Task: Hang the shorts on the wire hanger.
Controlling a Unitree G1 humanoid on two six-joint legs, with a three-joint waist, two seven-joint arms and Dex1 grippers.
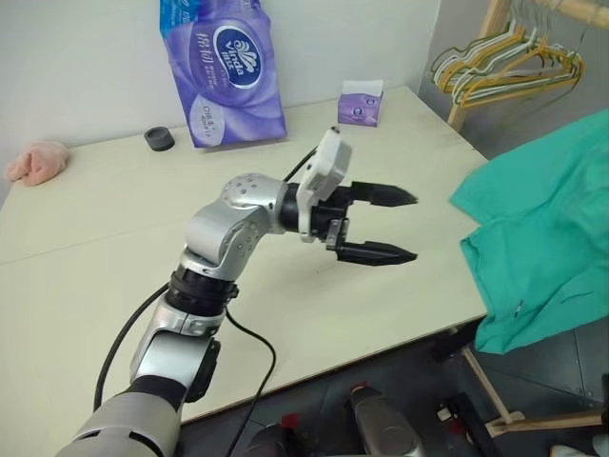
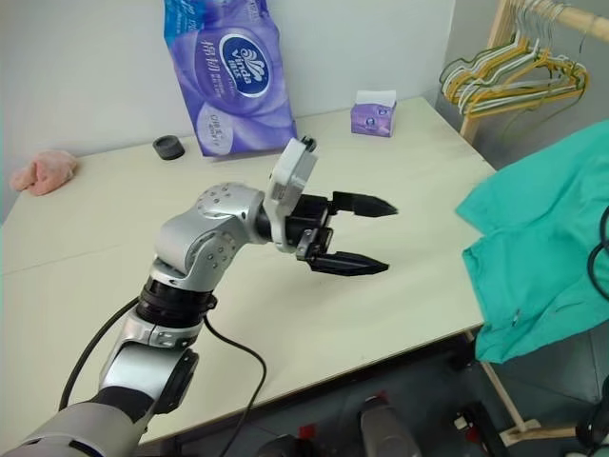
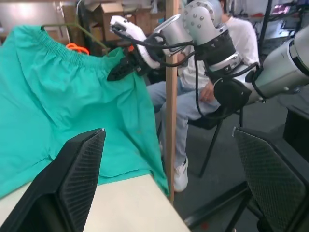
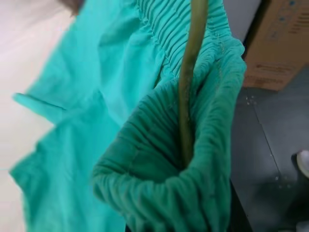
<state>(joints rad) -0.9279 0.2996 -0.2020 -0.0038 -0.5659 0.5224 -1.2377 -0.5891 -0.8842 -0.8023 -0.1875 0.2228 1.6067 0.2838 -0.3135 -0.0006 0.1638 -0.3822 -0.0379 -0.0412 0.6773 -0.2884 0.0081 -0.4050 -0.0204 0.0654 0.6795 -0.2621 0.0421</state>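
The teal-green shorts (image 1: 542,228) hang in the air past the table's right edge, with their lower part draped over the corner. In the left wrist view my right gripper (image 3: 120,71) is shut on the gathered waistband. The olive-green wire hanger (image 4: 189,87) runs down into the bunched waistband (image 4: 159,193); its thin wire (image 3: 89,35) also shows above the shorts. My left gripper (image 1: 411,227) hovers over the table, pointing toward the shorts a short way from them, open and empty.
On the cream table (image 1: 114,248) stand a purple tissue-roll pack (image 1: 224,67), a small tissue box (image 1: 361,103), a black round cap (image 1: 160,139) and a pink fluffy cloth (image 1: 38,162). Yellow and white hangers (image 1: 504,62) hang on a wooden rack. A person (image 3: 193,92) sits behind a wooden post (image 3: 170,96).
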